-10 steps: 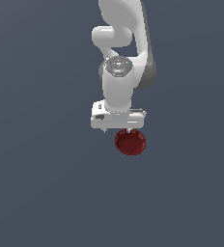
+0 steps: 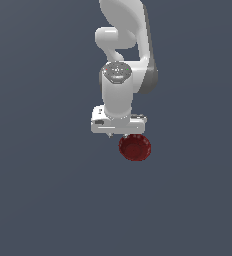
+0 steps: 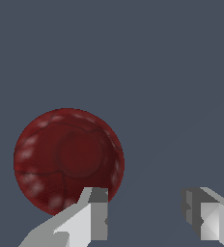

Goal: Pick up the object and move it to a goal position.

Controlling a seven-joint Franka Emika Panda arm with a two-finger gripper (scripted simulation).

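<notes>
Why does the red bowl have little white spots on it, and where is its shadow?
Wrist view: the pale spots on the red bowl are light glinting off its glossy surface, clustered near the rim. Exterior view: the bowl looks duller and blurrier, with no clear shadow on the flat grey ground in either view.

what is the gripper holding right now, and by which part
Nothing. The gripper is open, with bare surface between its fingers; the dark red bowl sits off to one side, outside the jaws.

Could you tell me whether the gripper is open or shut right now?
Open: in the wrist view the gripper shows a wide gap, and the red bowl sits outside it.
</notes>
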